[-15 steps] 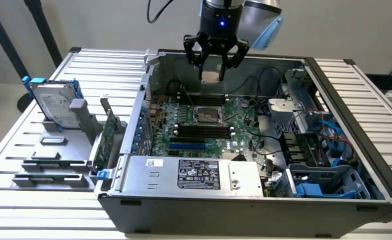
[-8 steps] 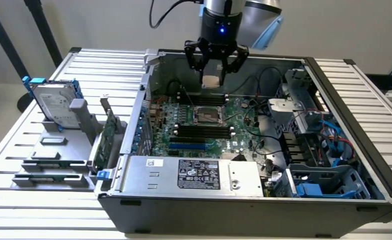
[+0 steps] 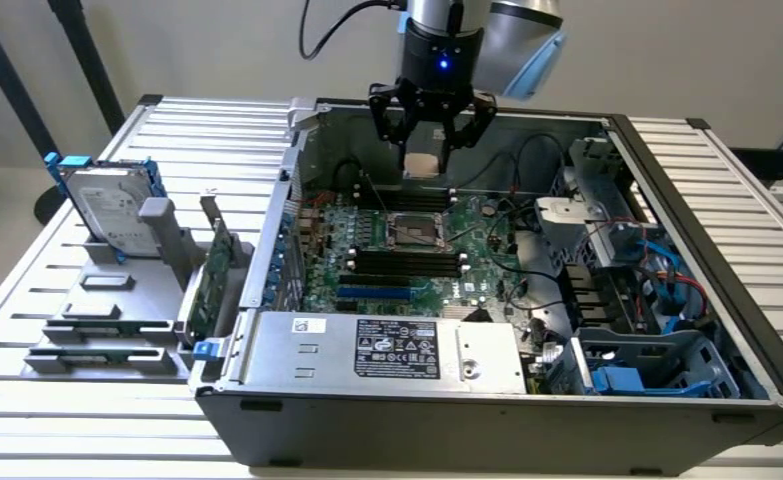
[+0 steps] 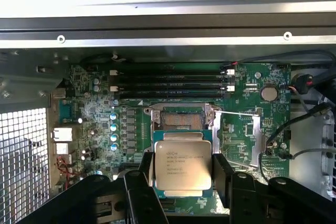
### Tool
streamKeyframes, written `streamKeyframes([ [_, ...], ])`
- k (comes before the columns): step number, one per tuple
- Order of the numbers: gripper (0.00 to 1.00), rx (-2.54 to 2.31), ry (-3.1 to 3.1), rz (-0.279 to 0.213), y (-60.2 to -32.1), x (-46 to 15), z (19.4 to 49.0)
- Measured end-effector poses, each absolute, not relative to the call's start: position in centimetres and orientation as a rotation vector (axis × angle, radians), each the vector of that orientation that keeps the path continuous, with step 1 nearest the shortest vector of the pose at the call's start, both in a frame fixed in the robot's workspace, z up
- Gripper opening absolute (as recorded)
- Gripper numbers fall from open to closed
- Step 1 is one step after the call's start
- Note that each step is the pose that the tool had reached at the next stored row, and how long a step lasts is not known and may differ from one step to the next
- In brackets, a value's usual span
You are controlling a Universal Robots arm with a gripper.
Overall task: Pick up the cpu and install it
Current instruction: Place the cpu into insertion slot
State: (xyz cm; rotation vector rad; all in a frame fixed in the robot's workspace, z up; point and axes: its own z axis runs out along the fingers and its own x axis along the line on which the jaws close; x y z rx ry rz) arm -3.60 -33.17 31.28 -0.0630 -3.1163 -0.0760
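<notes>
Gripper (image 3: 425, 150) clamping the cpu (image 4: 182, 165) by its edges above the open socket (image 4: 181, 120); a tilted or offset descent could bend socket pins.

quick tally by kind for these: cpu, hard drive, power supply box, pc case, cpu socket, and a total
cpu: 1
hard drive: 1
power supply box: 1
pc case: 1
cpu socket: 1
total: 5
</notes>
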Motion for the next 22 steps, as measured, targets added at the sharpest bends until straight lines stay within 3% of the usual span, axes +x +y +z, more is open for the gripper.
streamKeyframes([
  [10, 0.55, -0.066, -3.116, -0.076, -33.17, -3.60, 31.28],
  [22, 0.55, -0.401, -3.096, -0.080, -33.17, -3.59, 30.86],
])
